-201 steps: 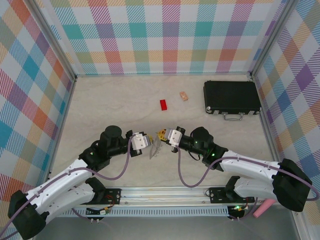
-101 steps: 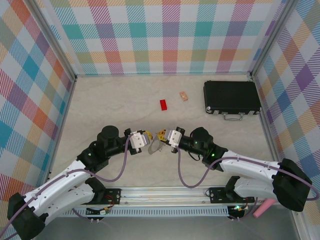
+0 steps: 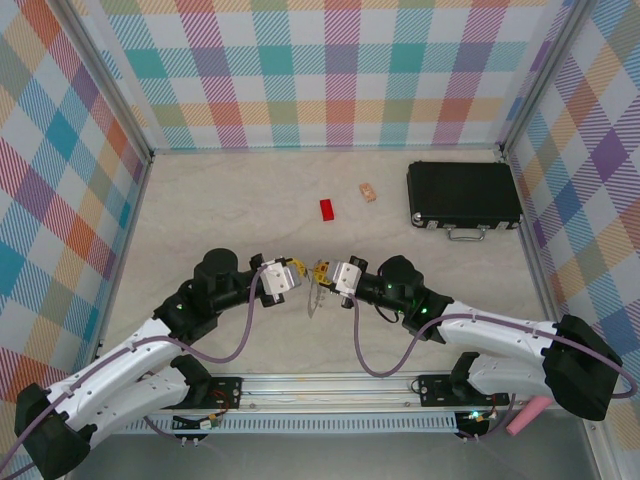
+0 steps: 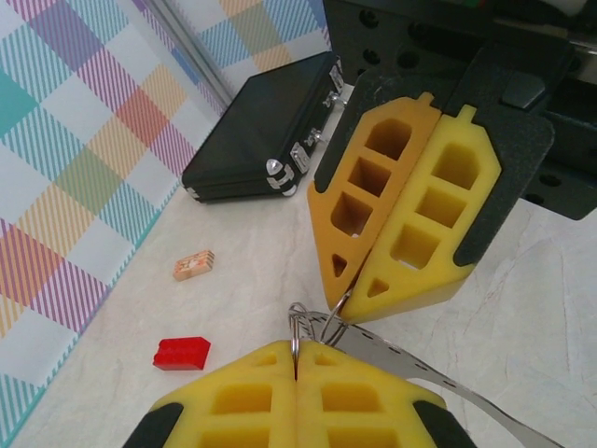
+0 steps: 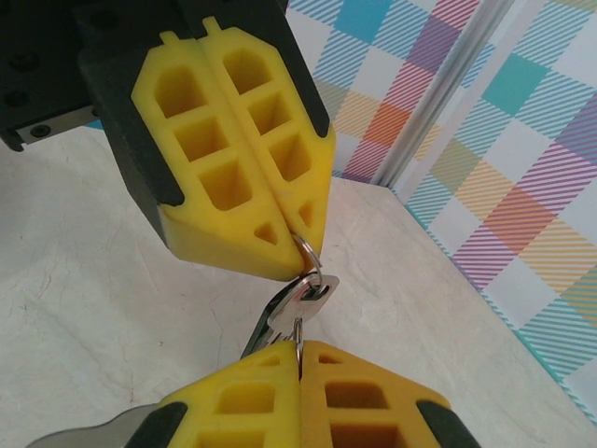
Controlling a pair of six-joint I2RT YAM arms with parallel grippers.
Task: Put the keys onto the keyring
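- The left gripper [image 5: 300, 254] and the right gripper [image 5: 300, 349] meet tip to tip well above the desk [image 3: 230, 210], in front of the two bases.
- The jaws of the left gripper are pressed together and pinch a small wire loop [image 5: 313, 267] of the keyring [image 4: 420, 373]. The grey band of the ring hangs away from this point; I cannot tell if it touches the desk.
- The jaws of the right gripper are pressed together too, and they pinch another small wire loop of the keyring.
- The loop seems to pass through the hole of the key, but I cannot tell if the key sits fully on the wire.
- Both grips are on thin metal at the very fingertips. If one arm pulls or twists more than the other, a loop can slip out and drop.
- If the right jaws let go before the key is past the wire end, the key can slide off.
- The ring looks floppy, so its weight can swing and turn the loop away.
- A push of the tips against each other can bend the loop.
- The black case [image 3: 463, 194], the red block [image 3: 327, 209] and the tan block [image 3: 368, 191] lie well apart and are no danger.
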